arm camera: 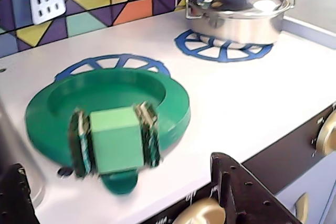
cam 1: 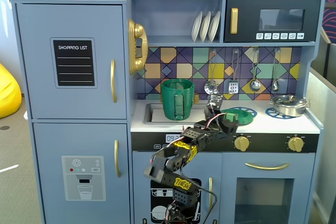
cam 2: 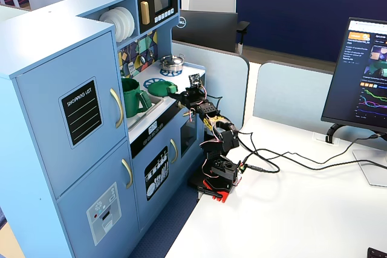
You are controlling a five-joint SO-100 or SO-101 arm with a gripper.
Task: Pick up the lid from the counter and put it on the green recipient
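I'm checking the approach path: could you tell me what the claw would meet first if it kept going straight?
Probably the lid handle: the open claw is still short of it, with the tiled backsplash beyond.

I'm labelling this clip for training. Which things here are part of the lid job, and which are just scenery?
Job:
lid, with its handle block
green recipient, standing in the sink
gripper

Scenery:
steel pot on the far burner
blue burner ring behind the lid
plates on the shelf
hanging utensils
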